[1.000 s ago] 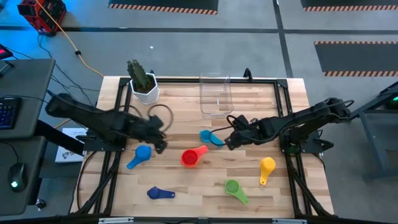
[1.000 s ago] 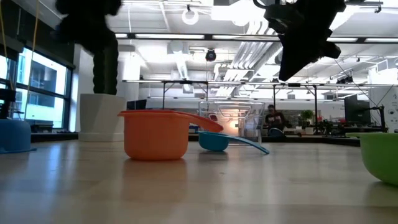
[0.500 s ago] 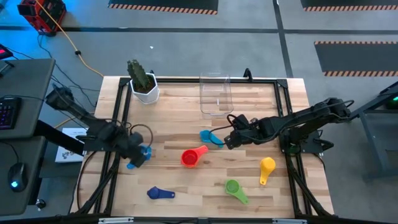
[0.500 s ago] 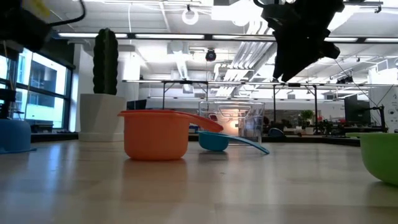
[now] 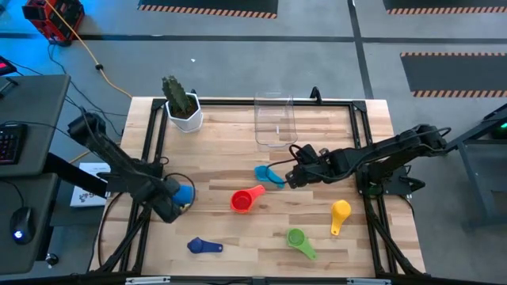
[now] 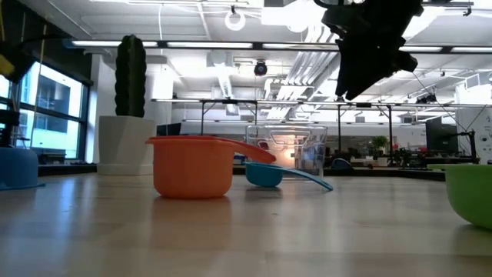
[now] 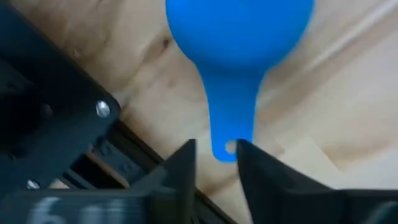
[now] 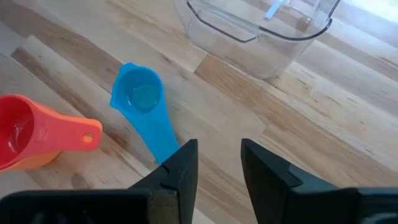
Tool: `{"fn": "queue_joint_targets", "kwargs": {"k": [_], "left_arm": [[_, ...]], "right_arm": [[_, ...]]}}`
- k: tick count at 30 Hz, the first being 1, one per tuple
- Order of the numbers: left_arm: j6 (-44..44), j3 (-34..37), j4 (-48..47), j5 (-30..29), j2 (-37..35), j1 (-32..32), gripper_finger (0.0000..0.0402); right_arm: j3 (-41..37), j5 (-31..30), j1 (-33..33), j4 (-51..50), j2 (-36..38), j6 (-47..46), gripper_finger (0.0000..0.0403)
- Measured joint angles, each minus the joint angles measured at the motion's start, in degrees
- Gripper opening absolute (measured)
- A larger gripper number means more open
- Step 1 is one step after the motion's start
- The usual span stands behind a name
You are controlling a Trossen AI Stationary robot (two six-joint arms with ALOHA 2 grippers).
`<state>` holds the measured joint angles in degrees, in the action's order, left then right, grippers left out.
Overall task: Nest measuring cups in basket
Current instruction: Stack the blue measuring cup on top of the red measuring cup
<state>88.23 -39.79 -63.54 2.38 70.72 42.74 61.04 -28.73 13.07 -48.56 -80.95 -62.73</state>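
Both arms are showing matte black, jointed links with looping black cables — a silver screw head is glinting on the left arm's base plate.

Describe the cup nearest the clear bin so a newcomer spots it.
From the clear rectangular plastic bin at the table's far edge, come toward the middle. The small light-blue plastic measuring cup lies there, its handle pointing at the right claw. Its nearest neighbour is red-orange.

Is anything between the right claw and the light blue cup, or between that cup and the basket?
Nothing visible. The right claw hangs open over the light blue cup's handle end, and only bare table lies between cup and basket.
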Motion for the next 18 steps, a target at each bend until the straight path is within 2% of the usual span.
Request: {"fn": "queue_joint_targets", "kwargs": {"k": [4, 8, 14, 18], "left_arm": [[-2.7, 0.0, 0.2, -0.7, 4.9, -2.3, 0.0012], [-2.9, -0.2, 3.9, -1.0, 7.0, -4.8, 0.0017], [-3.4, -1.6, 11.1, -6.9, 7.3, -8.7, 0.0003], [-5.9, -2.8, 11.1, -10.5, 7.3, -12.3, 0.0002]], "right_arm": [[0.0, 0.1, -0.7, 0.0, 0.0, 0.1, 0.0113], [0.0, 0.0, -0.9, 0.0, 0.0, 0.2, 0.0113], [0.0, 0.1, -0.8, 0.0, 0.0, 0.2, 0.0113], [0.0, 0.0, -0.8, 0.0, 0.0, 0.2, 0.0113]]}}
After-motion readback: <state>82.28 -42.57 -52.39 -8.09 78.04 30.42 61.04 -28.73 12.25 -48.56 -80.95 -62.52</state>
